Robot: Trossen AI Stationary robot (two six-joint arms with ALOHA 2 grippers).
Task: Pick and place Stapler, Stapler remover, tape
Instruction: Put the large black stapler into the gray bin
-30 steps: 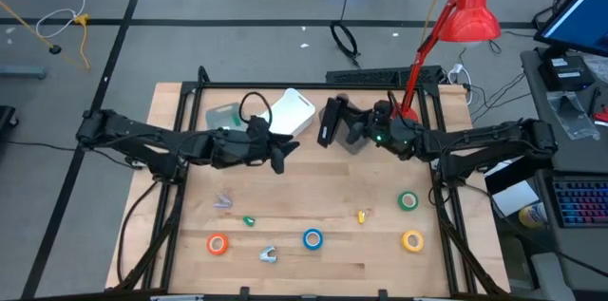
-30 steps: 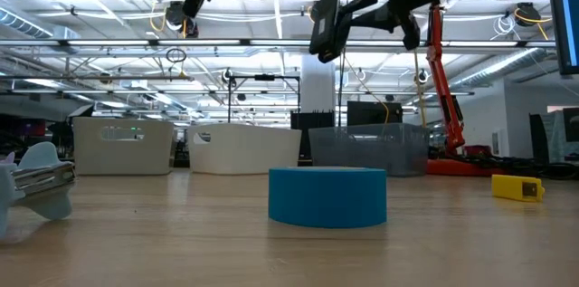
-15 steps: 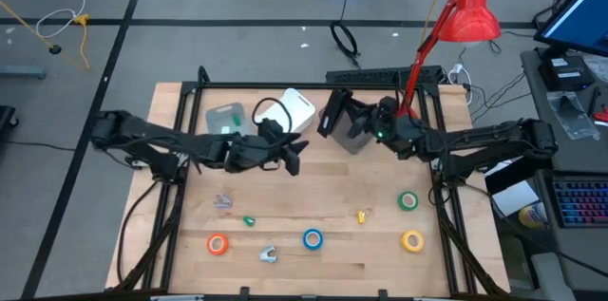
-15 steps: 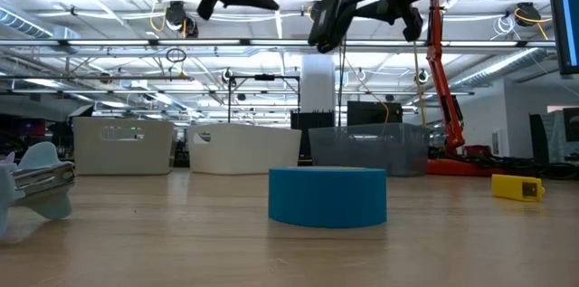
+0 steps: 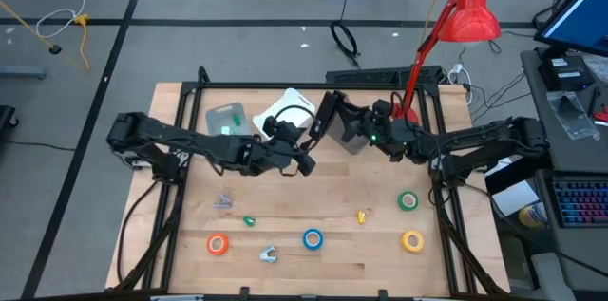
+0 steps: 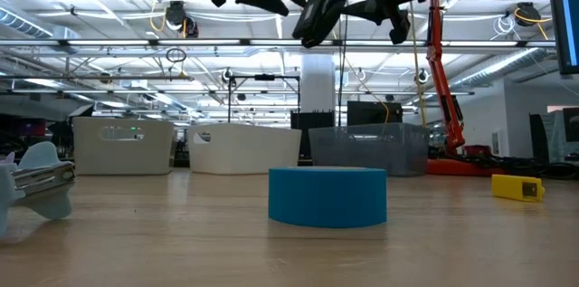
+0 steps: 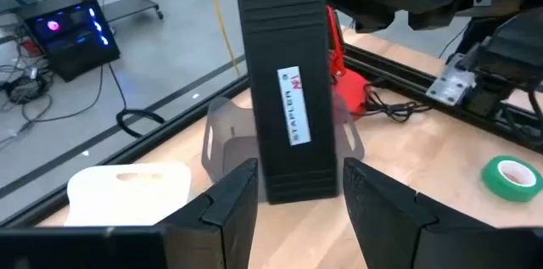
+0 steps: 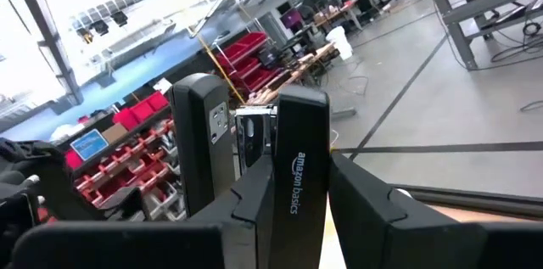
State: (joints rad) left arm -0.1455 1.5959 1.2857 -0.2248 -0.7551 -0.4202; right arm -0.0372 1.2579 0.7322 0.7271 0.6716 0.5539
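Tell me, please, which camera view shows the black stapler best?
The left wrist view: the stapler fills the middle, label readable, ahead of the open left gripper. The right wrist view shows it clamped in the right gripper. High and low views show only a small dark shape.

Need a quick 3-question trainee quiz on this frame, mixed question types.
1. True or false: the black stapler is lying flat on the table.
2. Which hand is shut on the stapler? A) left hand B) right hand C) neither
3. Fill in: the tape roll lying between the orange tape and the yellow tape along the near edge is ____.

Key
1. False: it is held up in the air above the table.
2. B; the left hand is open, its fingers either side of the stapler's free end.
3. Blue.
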